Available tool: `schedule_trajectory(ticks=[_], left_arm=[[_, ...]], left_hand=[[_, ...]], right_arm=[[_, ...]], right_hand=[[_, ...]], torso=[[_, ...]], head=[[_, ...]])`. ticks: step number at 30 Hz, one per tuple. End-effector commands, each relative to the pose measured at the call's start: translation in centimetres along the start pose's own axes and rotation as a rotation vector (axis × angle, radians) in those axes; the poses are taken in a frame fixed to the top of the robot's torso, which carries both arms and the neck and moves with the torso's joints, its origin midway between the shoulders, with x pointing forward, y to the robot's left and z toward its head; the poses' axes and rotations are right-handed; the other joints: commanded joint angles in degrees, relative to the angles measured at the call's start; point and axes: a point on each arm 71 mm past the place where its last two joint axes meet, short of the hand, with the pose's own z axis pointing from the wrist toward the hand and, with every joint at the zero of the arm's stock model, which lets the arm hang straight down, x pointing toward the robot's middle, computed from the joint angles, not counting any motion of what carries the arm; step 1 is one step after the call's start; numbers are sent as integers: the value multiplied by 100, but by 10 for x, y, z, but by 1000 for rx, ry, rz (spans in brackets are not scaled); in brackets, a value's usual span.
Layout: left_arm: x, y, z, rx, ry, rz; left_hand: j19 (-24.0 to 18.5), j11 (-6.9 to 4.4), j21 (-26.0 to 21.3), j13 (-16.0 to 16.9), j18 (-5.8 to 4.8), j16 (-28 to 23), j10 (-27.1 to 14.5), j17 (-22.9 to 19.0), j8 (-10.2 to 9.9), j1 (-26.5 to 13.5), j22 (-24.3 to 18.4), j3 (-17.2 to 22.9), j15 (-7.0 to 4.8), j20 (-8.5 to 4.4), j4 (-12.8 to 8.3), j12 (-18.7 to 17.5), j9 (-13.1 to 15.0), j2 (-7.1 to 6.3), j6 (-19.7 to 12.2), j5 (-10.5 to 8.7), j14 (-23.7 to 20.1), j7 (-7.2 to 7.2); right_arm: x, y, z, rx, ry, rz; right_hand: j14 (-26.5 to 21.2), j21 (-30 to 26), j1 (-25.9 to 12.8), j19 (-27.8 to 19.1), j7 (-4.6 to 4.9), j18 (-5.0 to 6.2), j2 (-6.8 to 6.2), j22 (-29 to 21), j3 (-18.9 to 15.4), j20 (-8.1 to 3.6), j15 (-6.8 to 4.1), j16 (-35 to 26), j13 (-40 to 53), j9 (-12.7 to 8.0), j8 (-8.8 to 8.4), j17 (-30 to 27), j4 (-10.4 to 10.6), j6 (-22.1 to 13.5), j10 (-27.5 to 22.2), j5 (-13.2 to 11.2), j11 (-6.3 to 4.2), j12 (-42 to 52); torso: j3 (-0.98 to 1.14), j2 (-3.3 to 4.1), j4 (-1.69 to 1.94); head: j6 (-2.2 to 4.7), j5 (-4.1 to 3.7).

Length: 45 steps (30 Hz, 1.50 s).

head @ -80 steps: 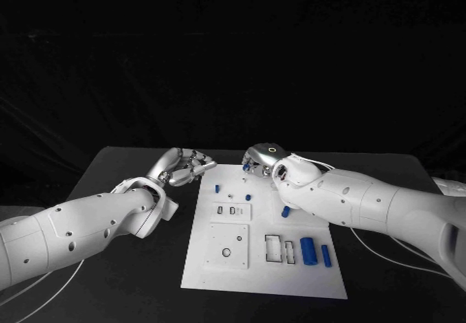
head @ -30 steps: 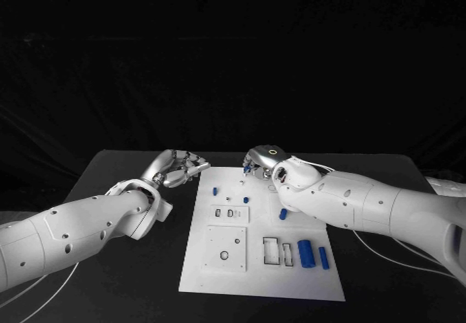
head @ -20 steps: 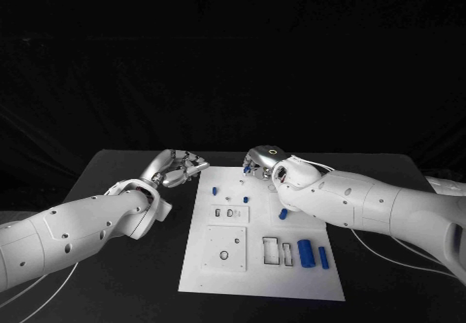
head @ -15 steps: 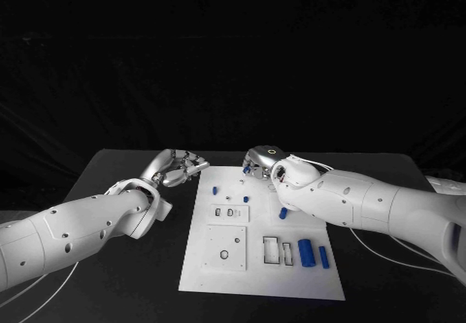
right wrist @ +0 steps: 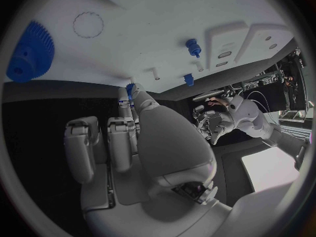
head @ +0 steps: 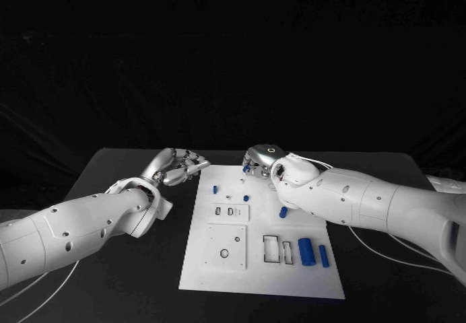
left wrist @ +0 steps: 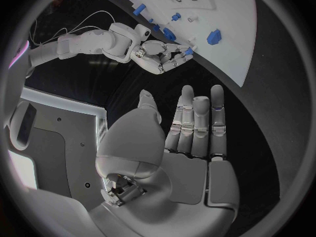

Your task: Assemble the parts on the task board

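Task board (head: 233, 269) lies mid-table as before, cylinders unmoved at its near right. Right hand (head: 260, 160) has barely shifted at the far edge, pinching a small blue part (right wrist: 130, 88); left hand (head: 178, 167) still hovers beside the board, fingers apart, empty. Insertion looks pending.

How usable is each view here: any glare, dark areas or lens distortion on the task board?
Head view: the task board is evenly lit and legible against a black table and backdrop; no glare. Left wrist view: fisheye bends the board's edge, and the left hand is sharp and blocks much of the scene. Right wrist view: the board looks bright but readable, with the right hand in shade.
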Motion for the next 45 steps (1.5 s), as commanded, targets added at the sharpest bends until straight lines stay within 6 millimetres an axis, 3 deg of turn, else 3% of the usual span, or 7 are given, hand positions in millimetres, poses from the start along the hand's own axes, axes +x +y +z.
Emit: schedule_trajectory(ticks=[1, 14, 18, 23, 27, 37, 45], left_arm=[[1, -3, 1, 8, 3, -7], [1, -3, 1, 6, 3, -8], [2, -3, 1, 6, 4, -8], [2, -3, 1, 6, 4, -8], [2, -3, 2, 6, 3, -8], [4, -3, 4, 11, 4, -6], [3, -2, 5, 14, -4, -1]], left_hand=[[6, 1, -25, -9, 42, -21, 50, 9, -31, 52, -8, -31, 1, 8, -4, -33, 8, 22, 26, 18, 14, -5], [8, 1, -29, -11, 42, -21, 52, 10, -33, 53, -9, -32, 1, 8, -3, -34, 8, 26, 24, 18, 17, -5], [8, 1, -29, -11, 42, -21, 52, 10, -33, 53, -9, -32, 1, 8, -3, -34, 8, 26, 24, 18, 17, -5], [8, 1, -29, -11, 42, -21, 52, 10, -33, 53, -9, -32, 1, 8, -3, -34, 8, 26, 24, 18, 17, -5], [8, 1, -29, -11, 42, -21, 52, 10, -33, 53, -9, -32, 1, 8, -3, -34, 8, 26, 24, 18, 17, -5], [16, 2, -46, -22, 42, -33, 59, -2, -43, 60, -12, -33, 1, 9, -3, -39, 8, 43, 18, 18, 15, -3], [21, 4, -58, -30, 41, -55, 58, -24, -52, 67, -14, -36, 3, 10, -5, -45, 8, 49, 10, 18, -3, -1]], right_arm=[[5, -1, 0, 13, 40, -18], [8, 1, 2, 25, 68, -39], [8, 0, 2, 33, 72, -42], [7, -1, 1, 43, 56, -36], [4, -3, -1, 44, 10, -4], [-30, -27, -25, 45, -130, 242], [-49, -66, -63, 96, -144, 372]], right_hand=[[618, 26, -19, 610, -70, -39, -23, 1505, 34, 12, 21, 23, 4, 3, -7, 1508, 14, 99, -42, 23, -19, 4], [618, 26, -51, 610, -87, -39, -119, 1505, 148, 21, 28, 23, 1, -46, -116, 1508, 90, -26, -279, 22, -7, -2], [618, 26, -108, 610, -221, -39, -224, 1505, 185, 97, 160, 23, 2, -116, -163, 1508, 155, -268, -584, 22, 179, -2], [618, 26, -490, 610, -349, -39, -687, 1505, -103, 231, 298, 23, 4, -237, -155, 1508, 296, -1647, -1334, 35, 343, -6], [618, 26, -749, 610, -317, -39, -818, 1505, -289, 304, 346, 23, 16, -256, -212, 1508, 389, -2599, -1748, -7, 394, 6], [618, 26, -1004, 610, 227, -39, -597, 1505, -352, 271, 280, 23, 86, -76, 85, 1508, 621, -1504, -1407, -5, 299, 203], [618, 26, -1176, 610, 318, -39, -353, 1505, -440, 419, 446, 23, 168, -55, 126, 1508, 843, -1212, -656, 0, 378, 469]], torso=[[0, -2, 8], [-2, -4, -3], [3, -7, -3], [2, -7, 0], [5, -6, 1], [5, -28, -17], [15, -60, -65]], head=[[-3, -12], [-13, 7], [-19, 10], [-17, 8], [-15, 10], [-9, 2], [-29, -20]])
